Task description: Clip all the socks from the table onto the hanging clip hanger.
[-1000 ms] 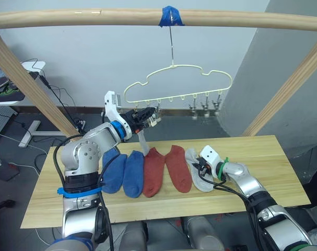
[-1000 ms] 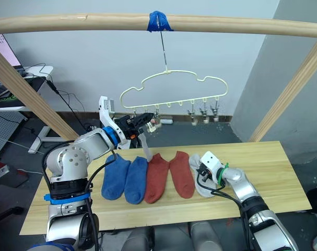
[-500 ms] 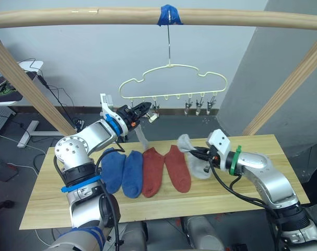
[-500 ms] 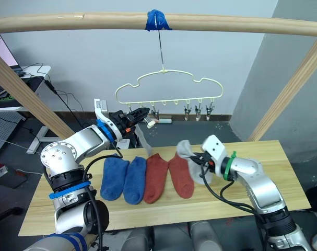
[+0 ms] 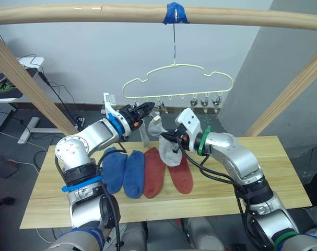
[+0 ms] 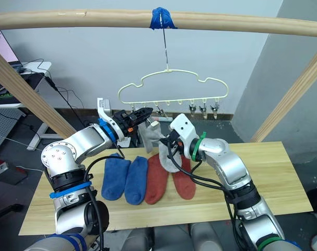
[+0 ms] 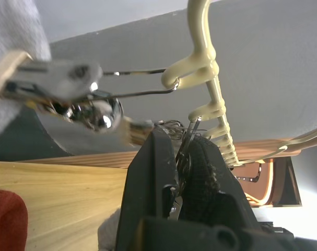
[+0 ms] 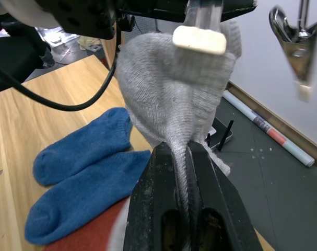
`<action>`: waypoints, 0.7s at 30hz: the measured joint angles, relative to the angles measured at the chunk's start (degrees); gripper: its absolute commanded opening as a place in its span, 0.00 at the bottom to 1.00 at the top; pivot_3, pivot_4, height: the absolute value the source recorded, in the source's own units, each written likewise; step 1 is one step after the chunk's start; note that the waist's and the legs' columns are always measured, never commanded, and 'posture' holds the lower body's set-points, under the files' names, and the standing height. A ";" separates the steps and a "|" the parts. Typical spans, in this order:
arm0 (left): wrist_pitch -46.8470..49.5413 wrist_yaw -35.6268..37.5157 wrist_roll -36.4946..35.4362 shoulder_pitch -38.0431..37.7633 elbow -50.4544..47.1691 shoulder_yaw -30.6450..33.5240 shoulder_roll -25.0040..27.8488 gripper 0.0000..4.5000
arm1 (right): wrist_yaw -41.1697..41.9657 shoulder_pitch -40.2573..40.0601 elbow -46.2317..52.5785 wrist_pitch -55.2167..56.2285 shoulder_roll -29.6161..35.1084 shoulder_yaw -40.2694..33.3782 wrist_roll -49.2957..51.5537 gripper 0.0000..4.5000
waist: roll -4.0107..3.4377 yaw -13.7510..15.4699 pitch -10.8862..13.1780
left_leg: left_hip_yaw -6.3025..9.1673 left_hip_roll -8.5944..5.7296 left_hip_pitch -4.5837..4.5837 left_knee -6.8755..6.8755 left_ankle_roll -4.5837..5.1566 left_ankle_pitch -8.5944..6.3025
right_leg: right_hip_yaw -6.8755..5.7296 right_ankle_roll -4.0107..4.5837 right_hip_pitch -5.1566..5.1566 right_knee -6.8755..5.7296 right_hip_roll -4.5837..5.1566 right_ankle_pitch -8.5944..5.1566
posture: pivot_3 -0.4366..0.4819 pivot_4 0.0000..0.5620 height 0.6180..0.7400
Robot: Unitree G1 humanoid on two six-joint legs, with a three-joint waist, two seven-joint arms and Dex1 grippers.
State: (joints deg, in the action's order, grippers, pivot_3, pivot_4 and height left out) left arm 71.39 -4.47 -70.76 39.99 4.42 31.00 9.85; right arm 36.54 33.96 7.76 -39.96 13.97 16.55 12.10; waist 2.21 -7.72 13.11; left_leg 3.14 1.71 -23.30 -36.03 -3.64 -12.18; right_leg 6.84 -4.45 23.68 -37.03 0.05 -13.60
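Four socks were observed lying flat in a row on the worktop (image 5: 262, 172): two blue socks (image 5: 124, 172) side by side, touching, and two rust red socks (image 5: 168, 171) beside them. A light grey sock (image 5: 167, 141) was held up off the worktop, its soft ribbed fabric bunched and pinched between the fingers of the right gripper (image 8: 182, 172), which was clenched on it. A second strip of grey fabric (image 5: 144, 137) was seen hanging just beside the left gripper; whether it was clipped could not be told.

The clip hanger (image 5: 178, 81) was found suspended by its long metal hook from a wooden pole (image 5: 69, 13), at a patch of blue tape (image 5: 175, 13). Its cream-yellow wire formed a cloud-shaped outline, with small metal clips (image 5: 205, 102) in a row along the lower edge. The left gripper (image 5: 145, 110) was raised to the left end of that row, and its fingers (image 7: 158, 172) were closed around the metal of a clip (image 7: 185, 144).

The raised grey sock was positioned just below the clip row, between the two grippers. Bare worktop was noted to the right of the red socks and along the near edge. The clips at the right end of the row hung free.
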 measured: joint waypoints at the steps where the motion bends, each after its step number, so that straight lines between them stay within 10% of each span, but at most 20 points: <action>1: -0.32 -0.08 -0.28 -0.09 -0.05 -0.27 0.00 0.04 | 0.00 0.66 -0.29 0.03 -0.06 0.00 0.00 0.01 | 0.00 0.07 0.00 | 0.01 0.00 -0.10 0.00 0.00 0.00 | -0.01 0.01 0.11 -0.02 0.00 0.01 | 0.39 0.38 1.00; 10: -2.74 3.20 0.85 -2.73 -4.35 -4.77 3.04 0.04 | 0.10 1.32 -1.31 0.76 0.13 -0.12 0.11 0.01 | -0.01 0.23 0.00 | 0.06 0.00 -0.48 -0.02 0.00 0.01 | -0.06 0.20 0.50 -0.10 0.00 0.13 | 0.40 0.37 1.00; 21: -6.77 6.58 2.96 -4.00 -4.96 -6.73 4.27 0.81 | 0.62 2.18 -1.22 0.70 0.79 -0.22 0.39 0.00 | -0.01 0.95 0.00 | 0.06 0.00 -0.51 -0.03 0.00 0.01 | -0.08 0.20 0.50 -0.07 0.00 0.13 | 0.41 0.36 1.00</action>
State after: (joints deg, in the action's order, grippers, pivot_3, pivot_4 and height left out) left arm 64.62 2.11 -67.80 35.99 -0.53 24.28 14.11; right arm 37.17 36.14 6.53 -39.26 14.76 16.33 12.49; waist 2.20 -6.77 13.11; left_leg 3.20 1.72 -23.82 -36.06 -3.65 -12.17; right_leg 6.76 -4.25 24.18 -37.10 0.05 -13.48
